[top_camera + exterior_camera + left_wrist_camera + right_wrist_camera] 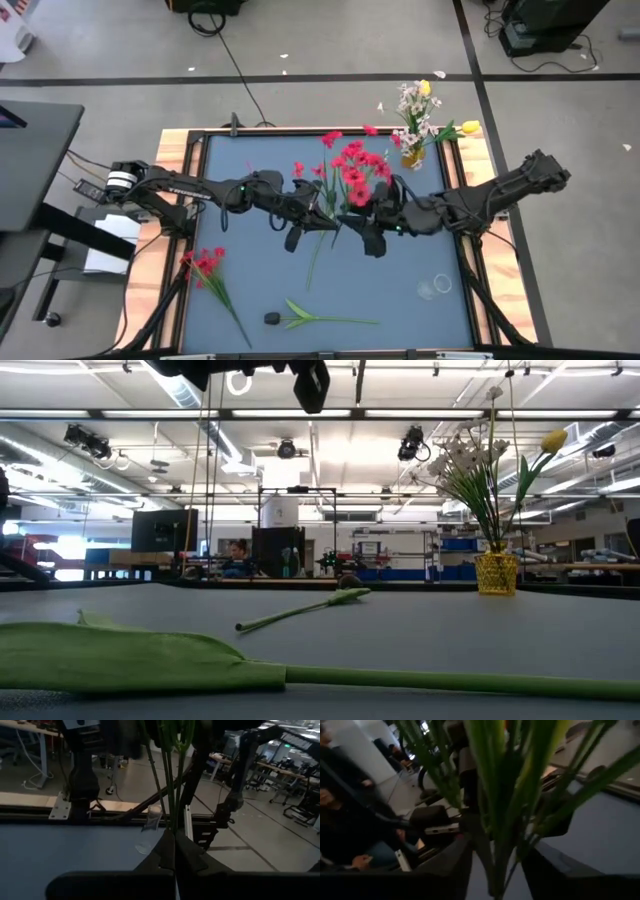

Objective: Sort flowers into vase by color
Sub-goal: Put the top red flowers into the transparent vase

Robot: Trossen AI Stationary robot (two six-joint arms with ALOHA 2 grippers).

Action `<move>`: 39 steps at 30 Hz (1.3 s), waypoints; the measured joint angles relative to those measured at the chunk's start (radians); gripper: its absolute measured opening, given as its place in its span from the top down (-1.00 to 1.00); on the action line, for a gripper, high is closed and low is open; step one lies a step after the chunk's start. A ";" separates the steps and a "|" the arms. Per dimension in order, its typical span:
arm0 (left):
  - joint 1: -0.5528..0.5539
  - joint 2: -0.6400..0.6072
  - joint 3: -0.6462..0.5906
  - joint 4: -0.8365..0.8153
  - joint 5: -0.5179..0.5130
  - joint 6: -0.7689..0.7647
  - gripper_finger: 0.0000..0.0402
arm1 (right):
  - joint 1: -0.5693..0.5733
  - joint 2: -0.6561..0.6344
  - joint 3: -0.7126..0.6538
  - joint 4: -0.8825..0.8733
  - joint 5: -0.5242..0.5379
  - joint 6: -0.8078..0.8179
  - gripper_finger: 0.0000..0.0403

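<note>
high view: red flowers (353, 172) lifted clear of the tabletop (400, 300) between both arms; left hand (174, 851) pinched shut on the stems, right hand (495, 865) parted around them, apparently for a handover toward a vase (412, 155)

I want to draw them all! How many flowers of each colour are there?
Red bunches: 2 (one in left gripper, right gripper around its stems; one lying loose)
Yellow tulips: 2
White spray bunch: 1
Dark-headed buds: 2
Total: 7
</note>
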 joint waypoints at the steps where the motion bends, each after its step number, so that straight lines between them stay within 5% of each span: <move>1: 0.000 0.000 0.000 -0.009 -0.009 0.000 1.00 | -0.006 0.004 0.000 0.001 -0.017 0.000 0.25; 10: 0.000 0.000 0.000 -0.075 -0.088 -0.002 1.00 | -0.052 0.010 -0.001 0.002 -0.099 -0.054 0.91; 15: 0.011 -0.001 0.000 -0.092 -0.138 -0.032 0.89 | -0.061 0.007 -0.001 -0.048 -0.073 -0.032 0.93; 26: 0.073 0.000 0.000 -0.224 -0.145 -0.123 0.34 | 0.111 -0.102 -0.001 -0.311 0.196 0.031 0.93; 39: 0.101 -0.017 -0.001 -0.235 -0.137 -0.164 0.33 | 0.514 -0.384 0.000 -0.710 0.196 0.228 0.93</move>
